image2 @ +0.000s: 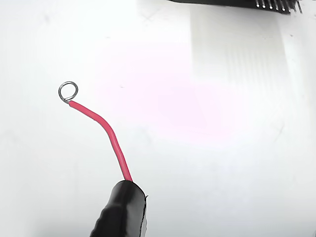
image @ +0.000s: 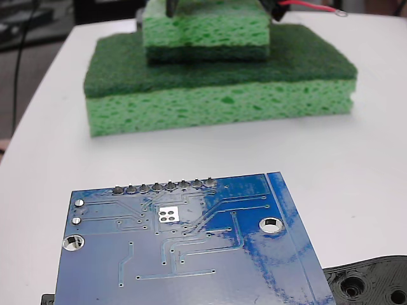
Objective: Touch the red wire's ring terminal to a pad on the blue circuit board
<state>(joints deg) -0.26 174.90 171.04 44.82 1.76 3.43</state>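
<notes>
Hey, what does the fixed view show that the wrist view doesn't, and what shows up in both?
Only the fixed view shows the glossy blue circuit board with its small silvery square pad, two stacked green sponges, and a black plastic piece with holes.

Only the wrist view shows the thick black sleeve close up and a dark pin row at the top edge.

Both show the thin red wire and tiny metal ring terminal, away from the board.

Small sponge [image: 205, 30] atop large sponge [image: 216, 89], behind the board [image: 191, 254].
</notes>
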